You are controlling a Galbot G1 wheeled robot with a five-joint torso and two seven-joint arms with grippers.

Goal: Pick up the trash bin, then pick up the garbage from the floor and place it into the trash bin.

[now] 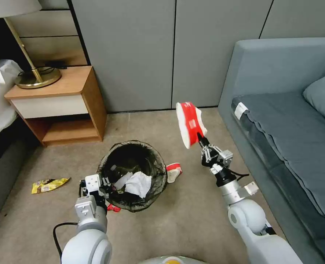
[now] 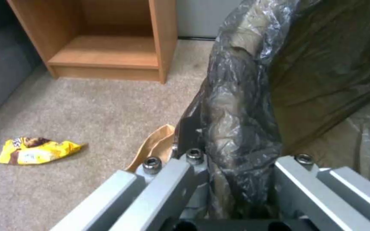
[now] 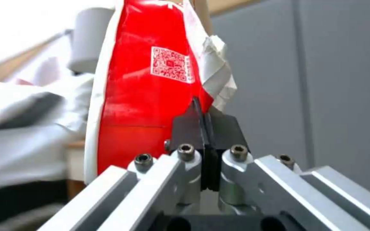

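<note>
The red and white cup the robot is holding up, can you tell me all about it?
The crushed paper cup is red with a white rim and white inside, and it carries a small printed square code. It looks flattened and creased. The right gripper pinches its lower edge, holding it in the air, tilted, above the carpet and off to one side of the trash bin.

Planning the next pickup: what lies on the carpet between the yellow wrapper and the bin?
A tan-brown piece of paper between the yellow wrapper and the trash bin, per the left wrist view.
</note>
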